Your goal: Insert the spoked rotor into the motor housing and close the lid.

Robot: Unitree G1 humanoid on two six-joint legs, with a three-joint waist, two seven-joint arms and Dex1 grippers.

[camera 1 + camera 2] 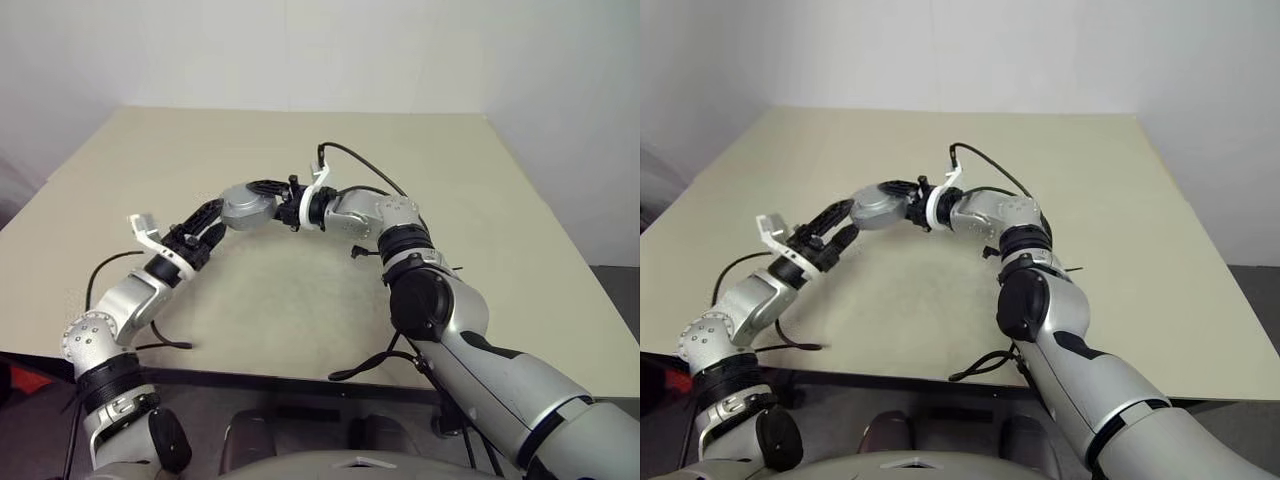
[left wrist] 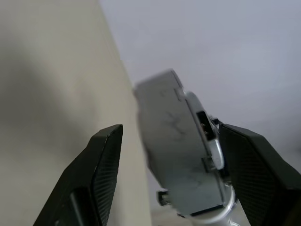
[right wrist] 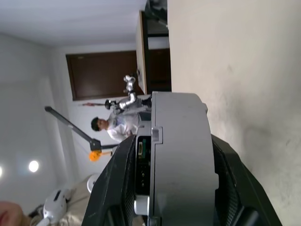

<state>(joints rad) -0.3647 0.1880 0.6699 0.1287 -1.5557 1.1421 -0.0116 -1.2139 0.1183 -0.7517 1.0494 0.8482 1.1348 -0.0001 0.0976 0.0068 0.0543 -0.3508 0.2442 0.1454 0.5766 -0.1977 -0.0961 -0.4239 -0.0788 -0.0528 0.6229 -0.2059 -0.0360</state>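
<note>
The round silver-grey metal motor housing point(image 3: 181, 160), closed by its cap, sits clamped in the right gripper's point(image 1: 262, 196) jaws above the beige table point(image 1: 300, 290); the left gripper point(image 1: 205, 228) has its jaws spread wide, its black fingers point(image 2: 96, 176) flanking the housing without touching.

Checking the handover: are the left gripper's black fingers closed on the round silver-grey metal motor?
No, the left gripper's fingers stand apart from the motor.

Silver arms, black joints and cables, black-fingered hands.
</note>
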